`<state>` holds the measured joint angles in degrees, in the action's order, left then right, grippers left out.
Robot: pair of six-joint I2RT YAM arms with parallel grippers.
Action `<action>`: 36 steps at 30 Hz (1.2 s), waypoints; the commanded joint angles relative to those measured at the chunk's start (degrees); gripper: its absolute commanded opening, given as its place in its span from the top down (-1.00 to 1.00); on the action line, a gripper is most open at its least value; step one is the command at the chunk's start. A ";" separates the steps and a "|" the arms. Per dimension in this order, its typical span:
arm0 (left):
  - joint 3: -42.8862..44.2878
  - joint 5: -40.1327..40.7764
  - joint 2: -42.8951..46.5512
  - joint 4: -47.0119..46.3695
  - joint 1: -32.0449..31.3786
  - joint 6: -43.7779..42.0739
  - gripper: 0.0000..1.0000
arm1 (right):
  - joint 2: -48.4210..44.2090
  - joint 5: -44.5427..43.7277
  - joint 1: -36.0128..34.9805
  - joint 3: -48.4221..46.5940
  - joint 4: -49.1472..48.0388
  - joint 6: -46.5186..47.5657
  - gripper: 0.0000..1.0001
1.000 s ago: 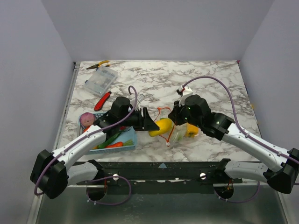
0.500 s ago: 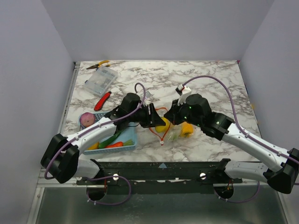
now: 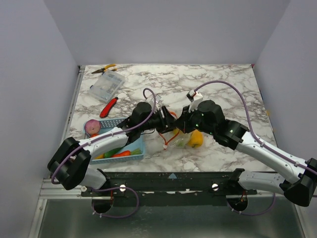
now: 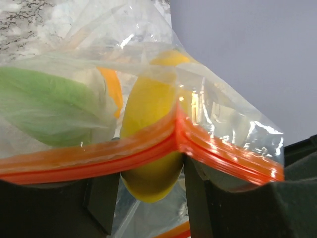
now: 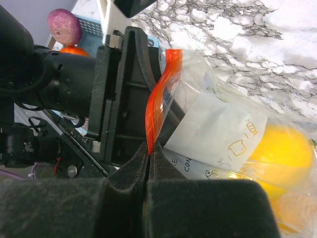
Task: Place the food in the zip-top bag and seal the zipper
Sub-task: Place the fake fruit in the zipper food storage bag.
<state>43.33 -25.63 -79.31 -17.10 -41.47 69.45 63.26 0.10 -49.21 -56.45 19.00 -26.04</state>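
The zip-top bag (image 3: 174, 138) hangs between my two grippers at the table's middle front. My right gripper (image 5: 148, 157) is shut on the zipper (image 5: 159, 99), the red-orange strip, and holds the mouth up. My left gripper (image 4: 151, 188) is shut on the yellow oval fruit, whose far end is pushed into the bag's mouth under the zipper (image 4: 99, 158). A green piece (image 4: 44, 106) and an orange piece (image 4: 114, 87) lie inside. The yellow pepper (image 3: 196, 139) is in the bag's right end and also shows in the right wrist view (image 5: 285, 153).
A blue mesh basket (image 3: 140, 147) at front left holds a purple onion (image 3: 91, 127), a green piece and an orange carrot (image 3: 121, 153). A red-handled knife (image 3: 109, 106), a clear rigid box (image 3: 106, 85) and pliers (image 3: 106, 68) lie at back left.
My left gripper has carried the oval fruit to the right, into the bag's mouth. The bag has shifted a little left with the right gripper holding its strip.
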 commanded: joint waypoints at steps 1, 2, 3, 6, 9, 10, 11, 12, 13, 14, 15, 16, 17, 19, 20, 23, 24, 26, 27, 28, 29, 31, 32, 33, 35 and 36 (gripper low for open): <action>2.80 2.25 -2.50 -5.54 -1.85 -0.40 0.56 | -0.94 1.95 -0.09 0.33 -3.40 -0.83 0.99; 2.58 2.67 -3.49 -5.62 -1.88 0.20 0.46 | -0.79 1.71 -0.10 0.25 -3.42 -0.81 0.99; 2.28 2.86 -4.22 -5.60 -1.86 0.85 0.36 | -0.74 1.45 -0.10 0.21 -3.36 -0.91 0.99; 1.53 3.32 -4.96 -6.23 -1.86 1.54 -0.04 | -1.00 0.45 -0.10 0.32 -3.13 -0.98 0.99; 0.55 4.38 -2.26 -5.10 -1.86 -0.18 -0.37 | -1.21 -2.72 -0.08 -0.09 -1.67 -0.36 0.99; 0.44 5.19 -1.22 -3.41 -1.83 -1.43 -0.44 | -1.22 -3.70 -0.07 -0.22 -1.21 -0.10 0.99; 0.63 5.78 0.36 -1.63 -1.77 -2.97 -0.52 | -1.39 -4.69 -0.09 -0.27 -0.84 0.23 0.99; 0.78 6.20 1.35 0.38 -1.69 -4.30 -0.57 | -1.51 -5.27 -0.07 -0.29 -0.65 0.59 0.99; 0.67 6.33 2.81 1.75 -1.52 -5.56 -0.60 | -1.73 -6.04 -0.05 -0.23 -0.43 0.70 0.99; 0.27 6.55 4.00 2.74 -1.38 -6.34 -0.64 | -1.82 -6.48 -0.05 -0.02 -0.34 0.74 0.99; -0.35 6.64 5.38 3.34 -1.18 -7.02 -0.66 | -1.99 -6.68 -0.09 0.14 -0.30 0.78 0.99; -0.73 6.70 6.47 4.36 -1.01 -7.58 -0.68 | -2.22 -6.74 -0.06 0.43 -0.30 0.70 0.99; -0.95 6.78 7.52 5.97 -0.83 -8.02 -0.68 | -2.39 -6.78 -0.09 0.66 -0.34 0.59 0.99; -1.58 7.07 9.32 8.19 -0.57 -8.78 -0.67 | -2.53 -6.76 -0.07 0.74 -0.33 0.64 0.99; -1.96 7.08 10.16 8.76 -0.49 -9.29 -0.62 | -2.53 -6.75 -0.05 0.60 -0.17 0.70 0.99; -2.52 7.60 12.54 11.39 -0.35 -11.44 -0.46 | -2.66 -6.92 -0.08 0.27 0.19 0.78 0.99; -2.59 7.93 13.68 12.18 -0.31 -12.67 -0.42 | -2.76 -6.84 -0.05 0.24 0.20 0.77 0.99; -2.59 9.15 16.42 15.18 -0.27 -14.88 -0.38 | -3.00 -6.82 0.01 0.57 0.10 0.69 0.99; -2.55 9.86 18.13 16.84 -0.29 -16.43 -0.38 | -2.99 -6.93 -0.01 0.73 0.07 0.68 0.99; -2.27 10.80 19.65 19.47 -0.25 -18.13 -0.38 | -2.93 -7.06 -0.04 1.00 -0.01 0.70 0.99; -2.01 11.79 21.82 21.38 -0.19 -20.23 -0.39 | -2.73 -7.47 -0.07 1.07 -0.02 0.79 0.99; -1.29 14.81 25.32 25.77 -0.07 -24.30 -0.44 | -2.33 -8.31 -0.07 1.12 0.33 0.91 0.99; -0.80 16.29 26.70 28.48 0.00 -25.95 -0.46 | -2.20 -8.53 -0.09 1.16 0.43 0.99 0.99; -0.43 18.54 28.32 31.09 0.29 -27.92 -0.49 | -2.12 -8.57 -0.04 1.12 0.36 1.08 0.99; 0.00 23.17 31.03 36.29 0.63 -30.71 -0.55 | -2.22 -8.27 -0.02 1.31 0.16 0.93 0.99; -0.08 25.03 32.10 38.85 0.85 -31.79 -0.58 | -2.29 -8.13 0.02 1.47 -0.13 0.91 0.99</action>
<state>41.74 -11.84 -52.03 7.51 -41.58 47.29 61.14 -6.39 -49.12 -55.79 19.44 -25.87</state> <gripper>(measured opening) 0.757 0.008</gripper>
